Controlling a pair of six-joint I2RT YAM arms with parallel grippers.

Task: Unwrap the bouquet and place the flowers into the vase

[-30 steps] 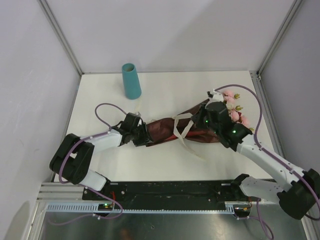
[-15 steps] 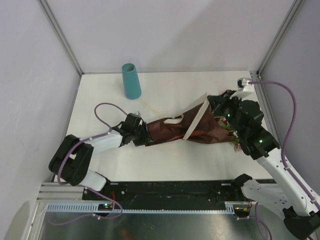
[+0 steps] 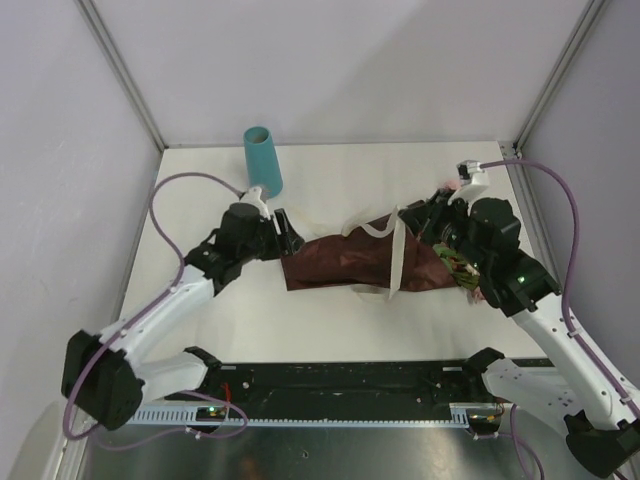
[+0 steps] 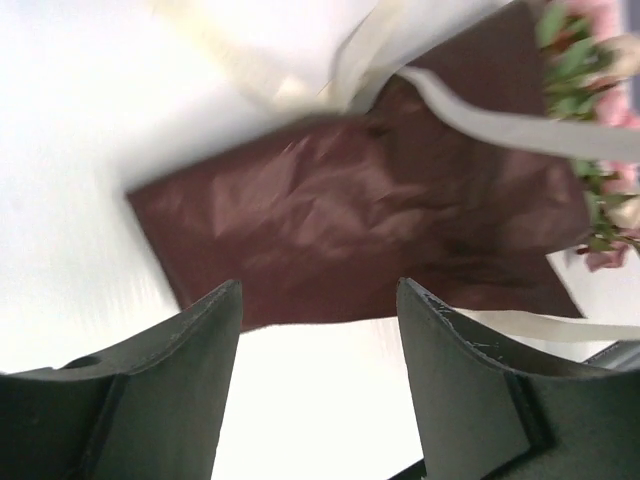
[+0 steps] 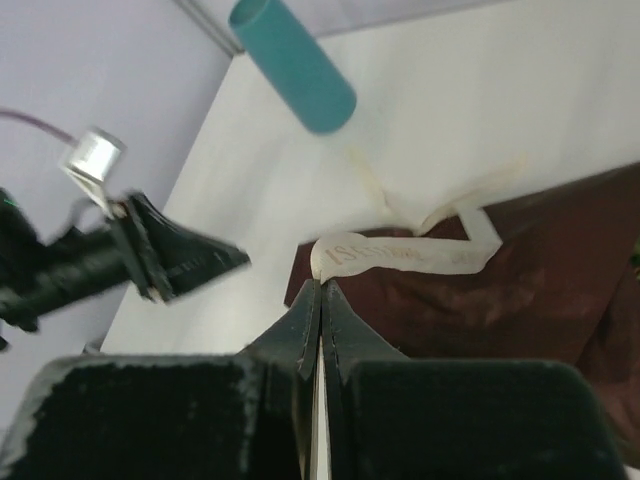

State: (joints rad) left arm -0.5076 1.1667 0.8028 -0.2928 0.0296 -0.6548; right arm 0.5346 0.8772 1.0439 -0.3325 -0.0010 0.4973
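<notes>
While the left fingers hung spread and empty near the bouquet, the right fingers pinched its cream ribbon.

Bright even light, faint shadows; top view sharp; left wrist view motion-blurred, whites blown.

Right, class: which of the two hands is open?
The left hand: its fingers gape above the dark red crinkly wrapping paper; the right hand is shut on the cream ribbon.
</notes>
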